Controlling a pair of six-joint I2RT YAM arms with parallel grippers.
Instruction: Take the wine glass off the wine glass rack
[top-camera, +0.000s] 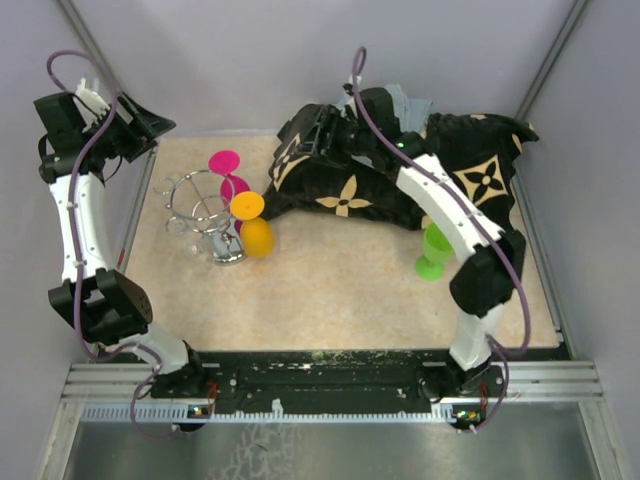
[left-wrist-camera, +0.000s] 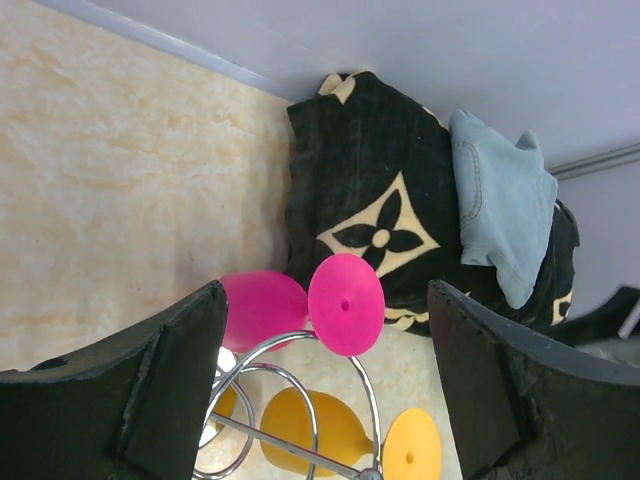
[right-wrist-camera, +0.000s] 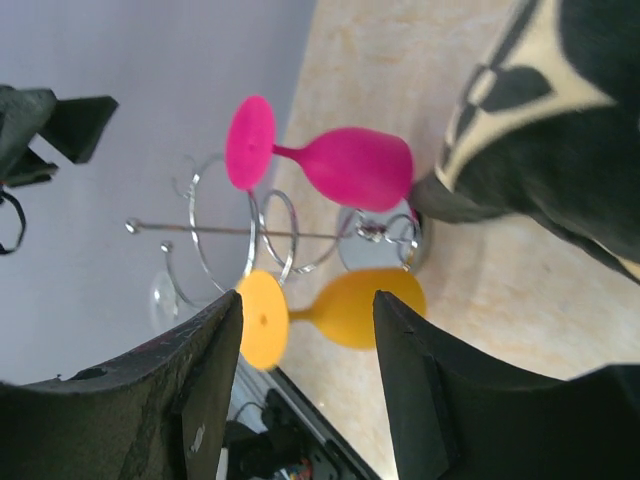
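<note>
Between the left fingers (left-wrist-camera: 170, 385), spread wide and holding nothing, the pink wine glass (left-wrist-camera: 340, 303) appeared straight ahead, its round foot turned to the camera. The right fingers (right-wrist-camera: 200, 385) were also wide apart and empty, and they faced the same glass from the other side. Both pairs stood apart from it. The glass hung on the wine glass rack (top-camera: 200, 212) at the far left of the worktop (top-camera: 340, 290), foot on top in a wire loop and bowl below, so its long axis was upright. An orange wine glass (top-camera: 255, 232) hung the same way on the near side of the rack. In the top view the right fingers, over the black cloth (top-camera: 400, 190), seemed somewhat nearer to the pink wine glass than the left fingers at the far left corner.
</note>
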